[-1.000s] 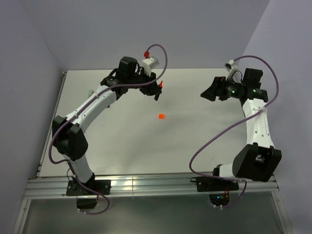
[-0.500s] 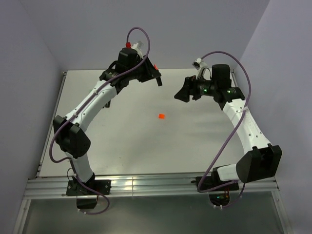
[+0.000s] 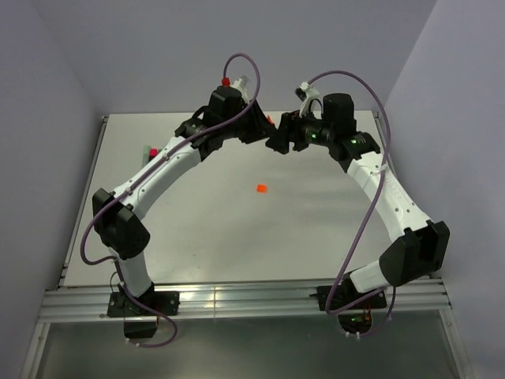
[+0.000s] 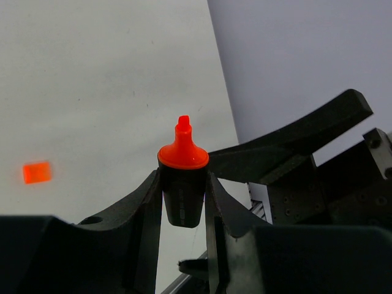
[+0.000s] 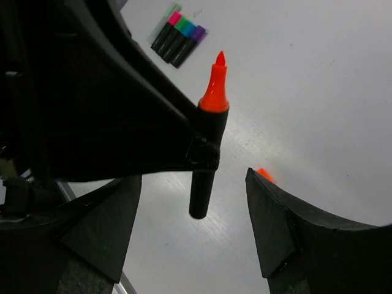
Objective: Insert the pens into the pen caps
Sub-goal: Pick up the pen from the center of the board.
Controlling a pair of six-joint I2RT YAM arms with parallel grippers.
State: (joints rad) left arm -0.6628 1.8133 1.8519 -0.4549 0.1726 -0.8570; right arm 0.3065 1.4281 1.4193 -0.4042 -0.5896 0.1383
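well, orange pen [image 4: 182, 158] sits clamped inside the left pincer [image 4: 182, 187]

A flat matte white tabletop [image 3: 316, 213] carries two sets of things. A tiny blocky orange plastic cap [image 3: 261, 188] lies alone near the middle of it. Well apart from it, by the left edge, short black-barrelled markers with pink, green, teal and purple ends [image 5: 177, 38] lie side by side, touching, in a tight row.

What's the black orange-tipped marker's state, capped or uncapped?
Uncapped: the orange-tipped marker shows a bare tip; the small orange cap lies on the table.
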